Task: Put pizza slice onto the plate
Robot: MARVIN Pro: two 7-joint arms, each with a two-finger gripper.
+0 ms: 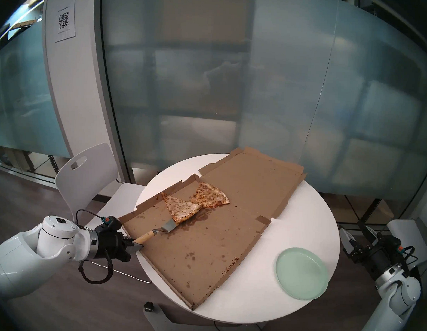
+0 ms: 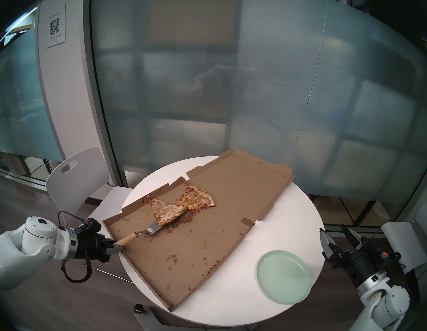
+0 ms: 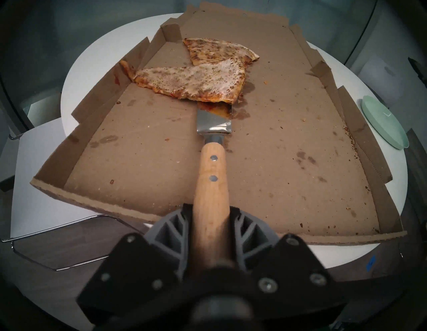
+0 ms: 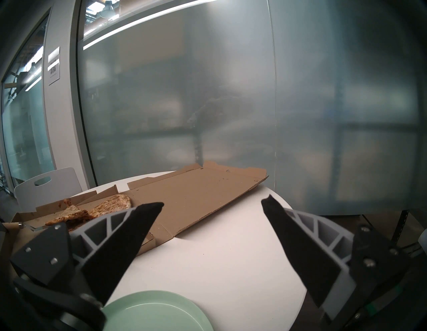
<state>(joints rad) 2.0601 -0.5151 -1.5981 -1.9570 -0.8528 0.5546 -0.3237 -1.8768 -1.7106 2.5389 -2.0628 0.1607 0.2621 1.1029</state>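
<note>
The left gripper (image 1: pixel 133 246) pinched the spatula (image 1: pixel 153 233) under the pizza slice (image 1: pixel 180 207) near the counter (image 1: pixel 238 307)'s far-left edge; the plate (image 1: pixel 302 273) overhung the right edge, bare counter between. The right gripper (image 4: pixel 211 204) was spread.

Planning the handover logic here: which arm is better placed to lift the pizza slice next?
Left. The left claw is shut on the spatula, whose blade is already under the wide end of the pizza slice in the box. The right claw is open, holds nothing, and hovers by the plate.
</note>
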